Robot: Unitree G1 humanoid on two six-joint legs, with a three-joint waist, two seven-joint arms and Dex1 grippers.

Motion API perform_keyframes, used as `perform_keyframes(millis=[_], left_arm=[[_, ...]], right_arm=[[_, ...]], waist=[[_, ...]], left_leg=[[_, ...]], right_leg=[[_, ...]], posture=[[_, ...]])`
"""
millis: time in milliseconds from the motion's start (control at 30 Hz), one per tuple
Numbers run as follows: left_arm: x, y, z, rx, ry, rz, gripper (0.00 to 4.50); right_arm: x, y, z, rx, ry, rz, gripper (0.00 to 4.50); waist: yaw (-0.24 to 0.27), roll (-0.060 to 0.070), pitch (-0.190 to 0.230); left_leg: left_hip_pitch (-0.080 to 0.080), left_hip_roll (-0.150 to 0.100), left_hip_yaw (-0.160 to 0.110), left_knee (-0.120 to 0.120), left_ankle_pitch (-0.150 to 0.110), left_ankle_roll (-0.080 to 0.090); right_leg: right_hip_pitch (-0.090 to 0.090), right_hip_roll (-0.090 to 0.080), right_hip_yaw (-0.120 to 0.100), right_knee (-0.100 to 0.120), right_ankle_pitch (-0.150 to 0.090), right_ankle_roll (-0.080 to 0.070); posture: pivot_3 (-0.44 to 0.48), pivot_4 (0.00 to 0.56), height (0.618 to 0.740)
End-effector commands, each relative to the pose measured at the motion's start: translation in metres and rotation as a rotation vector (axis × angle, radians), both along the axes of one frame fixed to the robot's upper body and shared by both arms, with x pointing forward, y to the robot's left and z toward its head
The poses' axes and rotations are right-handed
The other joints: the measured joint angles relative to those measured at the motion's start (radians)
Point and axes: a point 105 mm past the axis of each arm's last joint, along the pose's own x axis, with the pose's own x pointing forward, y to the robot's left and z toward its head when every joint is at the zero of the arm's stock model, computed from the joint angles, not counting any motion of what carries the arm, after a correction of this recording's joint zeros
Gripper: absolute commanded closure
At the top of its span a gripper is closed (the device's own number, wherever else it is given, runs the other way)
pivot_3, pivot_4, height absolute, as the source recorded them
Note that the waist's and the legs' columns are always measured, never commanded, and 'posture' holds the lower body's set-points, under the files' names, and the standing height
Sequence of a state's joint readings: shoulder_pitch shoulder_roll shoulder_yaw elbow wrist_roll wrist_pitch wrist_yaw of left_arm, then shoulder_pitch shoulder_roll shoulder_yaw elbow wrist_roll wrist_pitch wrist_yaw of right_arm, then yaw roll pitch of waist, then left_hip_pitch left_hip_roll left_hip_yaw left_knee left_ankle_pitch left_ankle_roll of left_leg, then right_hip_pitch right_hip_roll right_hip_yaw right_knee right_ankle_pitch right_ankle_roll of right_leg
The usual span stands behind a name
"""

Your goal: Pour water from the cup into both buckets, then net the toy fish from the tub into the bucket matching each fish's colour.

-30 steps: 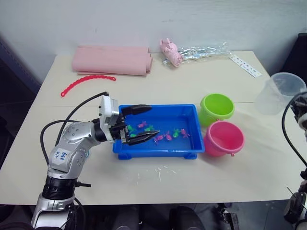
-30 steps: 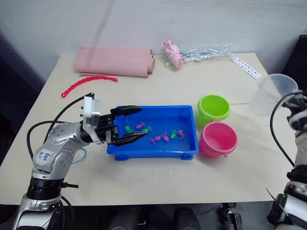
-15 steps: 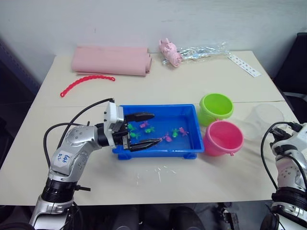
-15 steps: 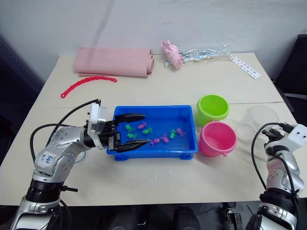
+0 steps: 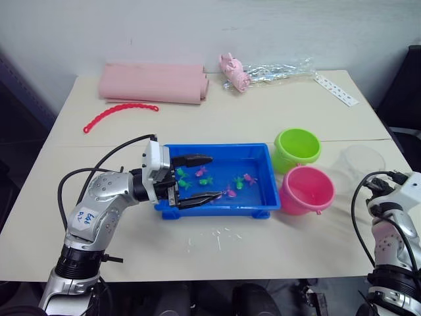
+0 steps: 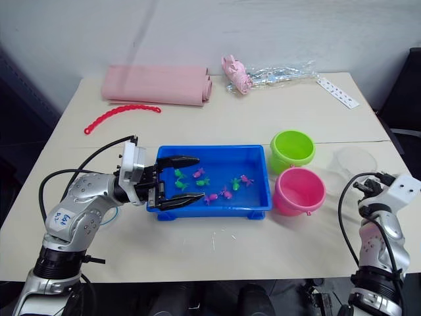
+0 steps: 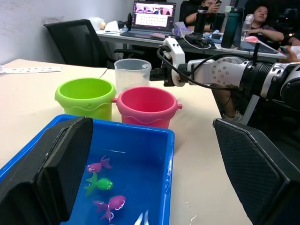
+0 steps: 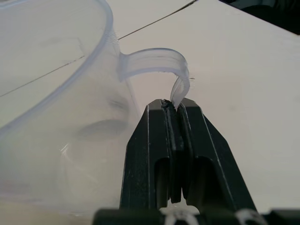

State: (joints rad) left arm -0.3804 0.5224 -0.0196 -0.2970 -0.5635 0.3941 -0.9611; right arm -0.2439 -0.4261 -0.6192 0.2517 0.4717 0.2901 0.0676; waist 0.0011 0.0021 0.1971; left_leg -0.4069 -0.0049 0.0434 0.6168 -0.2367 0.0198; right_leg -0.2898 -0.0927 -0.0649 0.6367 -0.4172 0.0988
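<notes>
The blue tub (image 5: 263, 197) sits mid-table with several green and pink toy fish (image 5: 230, 191) floating in it. My left gripper (image 5: 216, 176) is open, its fingers spread over the tub's left end, holding nothing. The lime green bucket (image 5: 297, 148) and pink bucket (image 5: 307, 189) stand just right of the tub. The clear cup (image 5: 358, 161) stands upright on the table to the right of the buckets. My right gripper (image 8: 172, 105) is shut on the cup's handle (image 8: 154, 61). A thin blue arc of the net's rim (image 6: 113, 216) peeks from under my left forearm.
A rolled pink cloth (image 5: 154, 82), a red bead chain (image 5: 118, 112), a pink toy with a crinkled clear bag (image 5: 263, 71) and a white strip (image 5: 335, 89) lie along the far side. The table's right edge runs close behind the cup.
My right arm has come down, bringing the raised cup to the table beside the buckets. My left gripper shifted slightly along the tub. The fish have drifted a little.
</notes>
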Motion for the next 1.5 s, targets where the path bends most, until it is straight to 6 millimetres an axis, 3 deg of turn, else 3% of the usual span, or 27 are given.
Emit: perform_keyframes(millis=[33,167,233,367,500,700,833,933,1000,1033,1100,1167,1267,1333,1433,1500], left_arm=[[-0.004,-0.001,0.002,-0.009,-0.023,-0.008,0.00],[-0.005,0.000,0.002,-0.017,-0.020,-0.016,0.00],[-0.005,0.002,0.003,-0.016,-0.019,-0.016,0.00],[-0.003,0.007,0.001,-0.006,-0.011,-0.012,0.00],[-0.003,0.013,-0.004,0.005,-0.001,0.011,0.00],[-0.003,0.020,-0.008,0.009,0.009,0.039,0.00],[-0.003,0.033,-0.007,0.014,0.018,0.086,0.00],[-0.003,0.054,-0.005,0.009,0.044,0.164,0.00],[-0.003,0.074,-0.007,0.028,0.053,0.238,0.00],[-0.003,0.087,-0.009,0.034,0.050,0.302,0.00],[-0.003,0.111,-0.008,0.018,0.034,0.428,0.00],[-0.007,0.136,-0.005,-0.020,0.005,0.575,0.00],[-0.023,0.171,-0.023,-0.015,0.022,0.737,0.00],[-0.031,0.185,-0.032,-0.001,0.027,0.804,0.00],[-0.060,0.240,-0.057,0.009,0.066,1.068,0.00],[-0.084,0.267,-0.069,0.022,0.098,1.203,0.00]], right_arm=[[-0.009,-0.006,0.015,-0.007,-0.055,-0.022,4.45],[-0.019,-0.009,0.026,0.040,-0.090,-0.057,3.00],[-0.025,-0.006,0.030,0.055,-0.077,-0.017,1.97],[-0.042,0.000,0.017,0.135,0.028,0.055,0.07],[-0.072,-0.003,0.009,0.178,0.103,0.046,0.07],[-0.096,-0.010,0.015,0.218,0.106,0.023,0.07],[-0.107,0.001,0.029,0.173,0.131,0.150,0.07],[-0.111,0.017,0.056,0.012,0.127,0.320,0.07],[-0.110,0.044,0.093,-0.246,0.021,0.524,0.07],[-0.111,0.068,0.114,-0.372,-0.082,0.678,0.07],[-0.117,0.090,0.131,-0.492,-0.181,0.833,0.07],[-0.117,0.095,0.131,-0.535,-0.186,0.881,0.07],[-0.115,0.129,0.112,-0.697,-0.165,1.140,0.07],[-0.114,0.141,0.102,-0.781,-0.159,1.236,0.07],[-0.102,0.156,0.103,-0.757,-0.251,1.311,0.07],[-0.100,0.171,0.099,-0.754,-0.284,1.423,0.07]], waist=[[-0.002,0.000,0.000],[-0.003,0.000,0.000],[-0.002,0.000,0.000],[0.001,0.000,0.000],[0.002,0.000,0.000],[-0.003,0.000,0.000],[-0.002,0.000,0.000],[-0.004,0.000,0.000],[-0.005,0.000,0.000],[-0.006,0.000,0.000],[-0.007,0.000,0.000],[-0.004,-0.003,0.001],[-0.002,-0.010,-0.001],[0.001,-0.011,0.000],[-0.002,-0.011,0.000],[-0.009,-0.013,0.001]], left_leg=[[0.000,0.000,0.000,0.000,0.000,0.000],[0.000,0.000,0.000,0.000,0.000,0.000],[0.000,0.000,0.000,-0.001,0.000,0.000],[0.000,0.000,0.000,-0.002,0.000,0.000],[0.000,0.000,0.000,-0.002,0.000,0.000],[0.001,0.000,0.000,-0.003,0.000,0.000],[0.001,0.000,0.000,-0.005,0.000,0.000],[0.001,0.000,0.001,-0.005,0.000,0.000],[0.001,0.000,0.001,-0.005,-0.001,0.000],[0.001,0.000,0.001,-0.005,-0.001,0.000],[0.002,0.001,0.002,-0.006,-0.001,0.000],[0.002,0.001,0.002,-0.005,-0.002,0.000],[0.001,0.001,0.002,-0.005,-0.003,0.000],[0.001,0.001,0.002,-0.004,-0.005,0.001],[0.001,0.000,0.002,-0.003,-0.005,0.001],[0.002,0.001,0.002,-0.003,-0.005,0.002]], right_leg=[[0.000,0.000,0.000,0.000,0.000,0.000],[0.000,0.000,0.000,0.000,0.000,0.000],[0.000,0.000,0.000,0.000,0.000,0.000],[0.000,0.000,0.000,-0.001,0.000,0.000],[0.000,0.000,0.000,-0.001,0.000,0.000],[0.000,0.000,0.001,-0.005,0.000,0.000],[0.000,0.000,0.001,-0.006,0.000,0.000],[0.000,0.000,0.001,-0.008,0.000,0.000],[0.000,0.000,0.001,-0.008,0.000,0.000],[-0.001,0.000,0.002,-0.009,0.000,0.000],[0.000,0.000,0.002,-0.009,0.000,0.000],[0.000,0.000,0.003,-0.009,0.000,0.000],[0.000,-0.001,0.002,-0.010,0.000,0.000],[0.001,-0.001,0.002,-0.011,0.000,0.000],[0.001,-0.002,0.002,-0.011,0.000,0.000],[0.001,-0.002,0.002,-0.010,0.000,0.000]], posture=[[0.000,0.150,0.740],[0.000,0.150,0.740],[0.000,0.150,0.740],[0.000,0.150,0.740],[0.000,0.150,0.740],[0.000,0.150,0.740],[0.000,0.150,0.740],[0.000,0.150,0.740],[0.000,0.150,0.740],[0.000,0.150,0.740],[0.000,0.150,0.740],[0.000,0.150,0.740],[0.000,0.150,0.740],[0.000,0.150,0.740],[0.000,0.150,0.740],[0.000,0.150,0.740]])
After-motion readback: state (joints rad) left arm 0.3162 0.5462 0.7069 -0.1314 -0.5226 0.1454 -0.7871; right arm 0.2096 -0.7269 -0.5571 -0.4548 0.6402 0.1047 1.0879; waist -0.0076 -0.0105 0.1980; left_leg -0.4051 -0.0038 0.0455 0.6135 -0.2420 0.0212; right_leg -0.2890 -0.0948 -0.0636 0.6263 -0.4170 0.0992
